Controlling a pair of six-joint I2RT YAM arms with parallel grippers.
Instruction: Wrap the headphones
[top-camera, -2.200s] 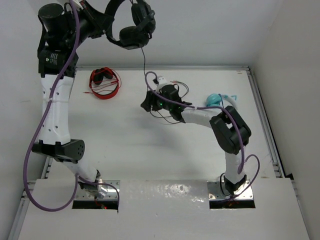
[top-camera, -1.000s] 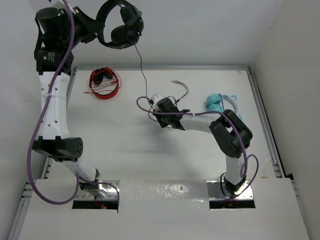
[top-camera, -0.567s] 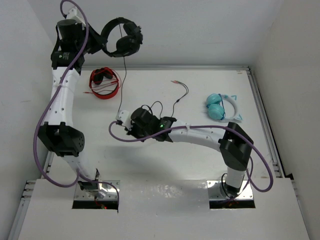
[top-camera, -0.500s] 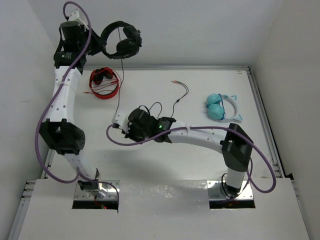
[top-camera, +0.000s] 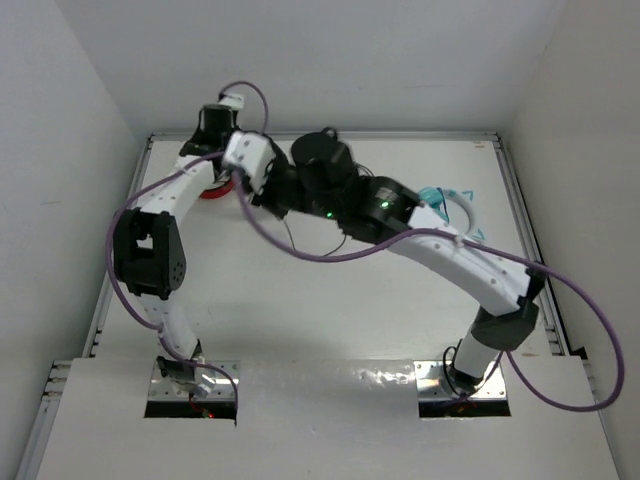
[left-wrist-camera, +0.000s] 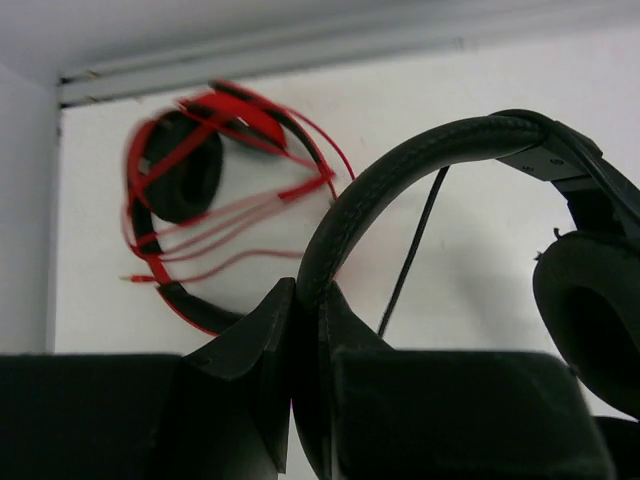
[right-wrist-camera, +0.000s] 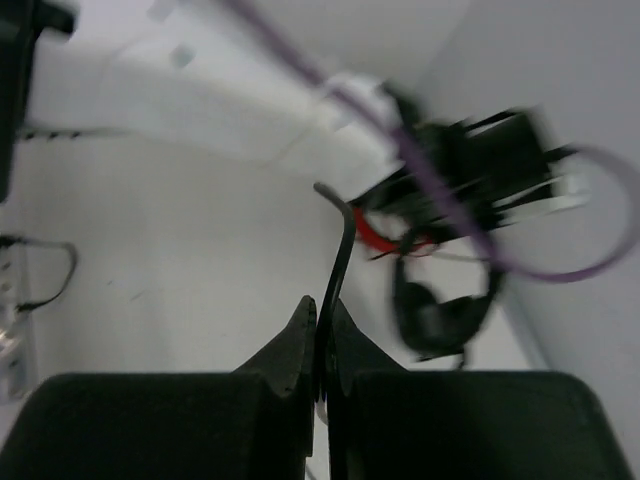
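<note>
In the left wrist view my left gripper is shut on the padded black headband of the headphones. One round ear cup hangs at the right, and the thin cable drops behind the band. My right gripper is shut on that thin black cable, which stands up from between the fingers. Beyond it, blurred, the headphones hang under the left arm's wrist. In the top view the raised right arm covers the headphones and both grippers.
The red headphones with their red cable lie on the table at the back left, just behind the black ones; a bit of them shows. The light blue cat-ear headphones lie at the back right, partly under the right arm. The back wall is close.
The left arm has come down from high up, bringing the headphones low over the back left by the red pair. The right arm has risen and swung back and left, cable still pinched.
</note>
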